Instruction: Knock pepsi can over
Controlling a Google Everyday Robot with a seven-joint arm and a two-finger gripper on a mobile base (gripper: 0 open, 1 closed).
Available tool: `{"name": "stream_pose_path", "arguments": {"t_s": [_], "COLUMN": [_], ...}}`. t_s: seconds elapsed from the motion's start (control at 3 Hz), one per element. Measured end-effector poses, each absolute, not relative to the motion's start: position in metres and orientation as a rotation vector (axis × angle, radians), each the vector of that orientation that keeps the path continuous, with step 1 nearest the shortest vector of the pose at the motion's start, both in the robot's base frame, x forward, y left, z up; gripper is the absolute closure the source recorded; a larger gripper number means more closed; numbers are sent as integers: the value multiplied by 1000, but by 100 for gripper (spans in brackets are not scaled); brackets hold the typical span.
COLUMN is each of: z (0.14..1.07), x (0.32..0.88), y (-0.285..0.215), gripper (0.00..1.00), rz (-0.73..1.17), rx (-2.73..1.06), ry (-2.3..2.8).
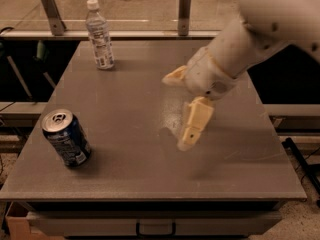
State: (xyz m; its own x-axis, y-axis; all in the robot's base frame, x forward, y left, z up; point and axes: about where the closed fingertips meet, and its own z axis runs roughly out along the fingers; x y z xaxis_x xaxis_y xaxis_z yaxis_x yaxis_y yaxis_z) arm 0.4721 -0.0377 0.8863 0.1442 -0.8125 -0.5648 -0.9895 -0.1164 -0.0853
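Evidently the knock was not yet made: the small dark-blue aluminium pepsi can (66, 139) with its silver top and pull tab stood upright near the front-left corner of the flat grey bench (130, 179), just in from the left edge and clear of everything else. The cream-coloured two-finger gripper (175, 111) hung over the middle of the bench, a little toward the right edge, carried on the thick pale arm (260, 29) that reached in from the back-right corner. Its fingers (194, 121) looked spread apart with nothing between them, one pointing down at the bench top and the other off toward the left edge. Gripper and can were well apart, with bare bench between them. The clear plastic water bottle (100, 36) with its white cap stood near the back-left corner, well away from the straight line between the two. To do the step well, the gripper would probably need to travel toward the front-left corner and meet the can high on its side, near the rim, since a push low down might only slide it. A sideways sweep toward the left edge seemed risky, as the can stood close enough to roll off once toppled. A push toward the back edge looked safer.
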Motion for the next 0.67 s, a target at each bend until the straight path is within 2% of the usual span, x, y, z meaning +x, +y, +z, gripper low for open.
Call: {"name": "stream_pose_path", "arguments": {"t_s": [0.33, 0.67], "z": [870, 857], "x": [455, 442], "y": [35, 87], "gripper": [0, 0], "rz": [754, 931], "rx": [-2018, -1979], "ry": [1517, 1381]}}
